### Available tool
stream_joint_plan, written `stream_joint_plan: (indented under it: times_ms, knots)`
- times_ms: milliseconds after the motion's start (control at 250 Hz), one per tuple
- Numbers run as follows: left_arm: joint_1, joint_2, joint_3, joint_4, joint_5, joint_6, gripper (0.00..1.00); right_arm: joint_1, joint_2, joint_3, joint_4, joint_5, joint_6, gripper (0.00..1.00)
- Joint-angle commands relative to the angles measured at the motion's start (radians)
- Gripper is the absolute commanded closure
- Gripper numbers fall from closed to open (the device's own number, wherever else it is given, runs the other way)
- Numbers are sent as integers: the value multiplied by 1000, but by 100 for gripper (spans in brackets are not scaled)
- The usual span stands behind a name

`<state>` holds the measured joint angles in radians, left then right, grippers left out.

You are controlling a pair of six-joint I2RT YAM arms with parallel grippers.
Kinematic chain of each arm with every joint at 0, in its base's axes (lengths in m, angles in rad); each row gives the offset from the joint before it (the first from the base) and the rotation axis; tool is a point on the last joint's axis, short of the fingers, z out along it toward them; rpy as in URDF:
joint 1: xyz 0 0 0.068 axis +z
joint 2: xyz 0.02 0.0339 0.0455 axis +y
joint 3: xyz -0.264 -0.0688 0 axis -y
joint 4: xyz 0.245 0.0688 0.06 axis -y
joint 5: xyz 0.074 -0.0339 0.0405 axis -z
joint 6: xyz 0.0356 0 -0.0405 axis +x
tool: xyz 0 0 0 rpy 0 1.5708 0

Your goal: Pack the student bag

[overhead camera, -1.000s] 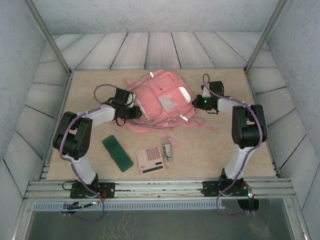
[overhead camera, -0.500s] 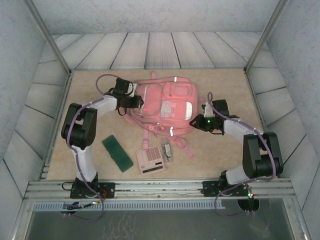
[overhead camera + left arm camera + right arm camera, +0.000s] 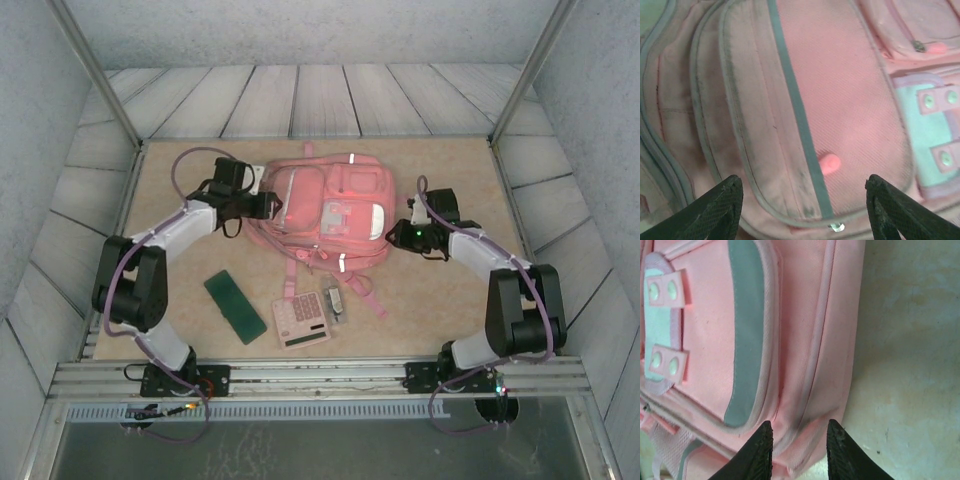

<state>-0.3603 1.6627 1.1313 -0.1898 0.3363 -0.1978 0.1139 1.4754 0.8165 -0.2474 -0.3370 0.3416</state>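
Over on the left of the table [image 3: 440,310], the left gripper [image 3: 801,187] hangs over the front panel of the student bag [image 3: 330,200], jaws spread wide with nothing between them. My worry there is the small pink zip pull [image 3: 830,163] sitting just ahead of the fingers. If the jaws close a bit off, they'd likely bunch smooth fabric instead and slip right off.

The bag itself lies flat, front up, mid-table toward the far side, with its straps [image 3: 360,290] trailing to the near edge. Those straps end right beside the loose stuff, so any tug that drags the bag could sweep things around — I'd guess that's the bigger risk.

On the right, the right gripper [image 3: 799,442] has its jaws only narrowly apart with the bag's side seam in the gap. Can't tell if it's actually pinching the seam or just sitting above it. If it pulls while the other side isn't holding, the whole bag probably slides rather than opens.

Count, left to right: one flat green case [image 3: 234,306], one pink calculator [image 3: 301,320], one small grey thing [image 3: 335,302] I can't identify, one bag, two grippers — nothing looks packed yet.
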Motion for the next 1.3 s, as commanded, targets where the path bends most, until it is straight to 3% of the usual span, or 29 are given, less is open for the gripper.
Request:
stream_joint_plan:
  times_ms: [0,284,556,807,983,1295]
  knots:
    - [-11,-52,-50,-69,51,15,34,-2,56,31,57,-9,30,73]
    - [-143,-182,-184,-80,39,-77,33,1,176,31,103,-73,48,74]
    - [-296,-185,-219,9,-44,-242,34,1,147,-4,137,-173,65,100]
    - [-334,-93,-186,59,-68,-346,38,2,74,-29,181,-260,117,100]
    - [-395,-14,-118,-23,-130,-393,39,2,28,-44,205,-287,148,100]
    - [-426,86,-85,-19,-195,-454,55,2,-7,-54,221,-313,166,100]
